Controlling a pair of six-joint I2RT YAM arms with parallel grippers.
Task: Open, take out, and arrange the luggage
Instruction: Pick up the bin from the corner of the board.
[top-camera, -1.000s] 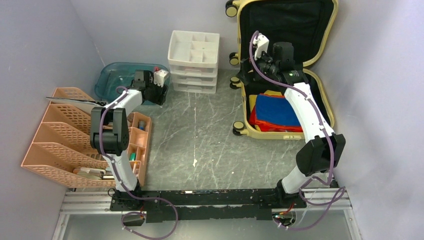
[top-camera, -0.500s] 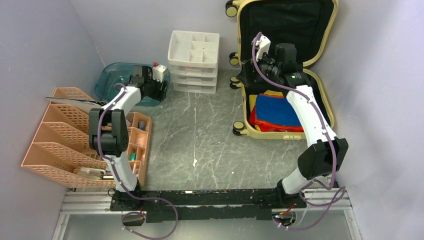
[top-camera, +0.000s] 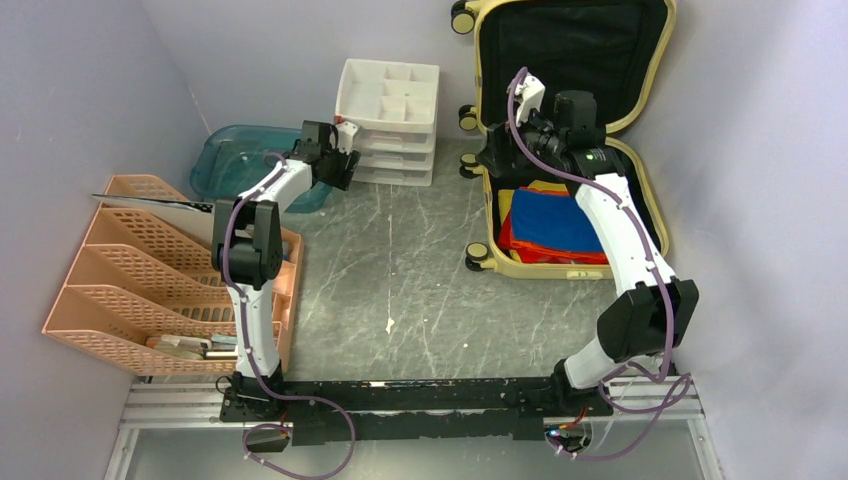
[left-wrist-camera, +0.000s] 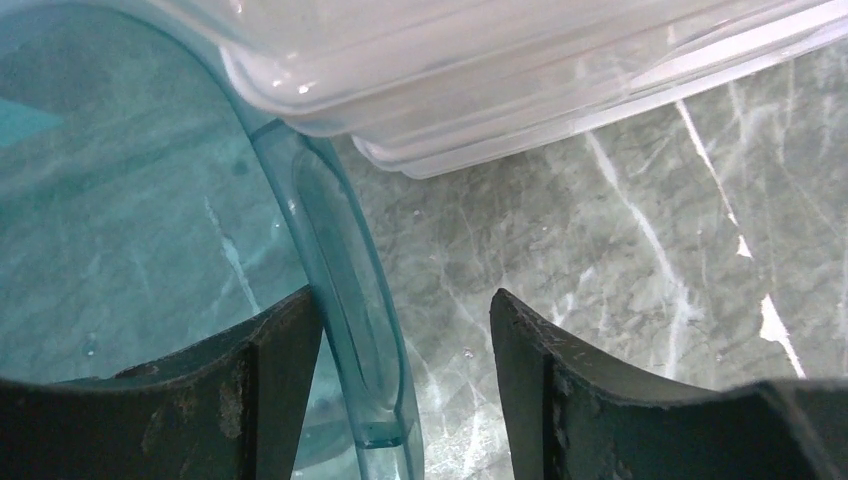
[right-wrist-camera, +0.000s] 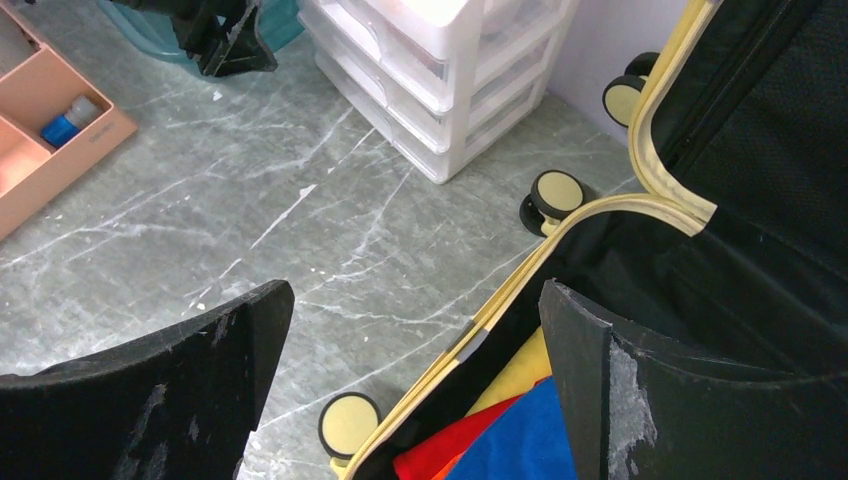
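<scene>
Luggage (top-camera: 590, 45) lies open under the right pincer (top-camera: 497, 152), seen from above; its stiff shell looks bulky, the rim the likely hold. Left wrist: left pincer (left-wrist-camera: 400, 300) apart over a tray (left-wrist-camera: 330, 220) edge. Right wrist: jaws wide, clothes (right-wrist-camera: 520, 440) below.

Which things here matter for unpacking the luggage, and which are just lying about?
For the job:
- luggage, lid open
- folded clothes inside it
- right gripper, open over its edge
- tray, with the open left gripper at its rim

Lying about, for now:
- drawer unit
- file rack
- organizer
</scene>
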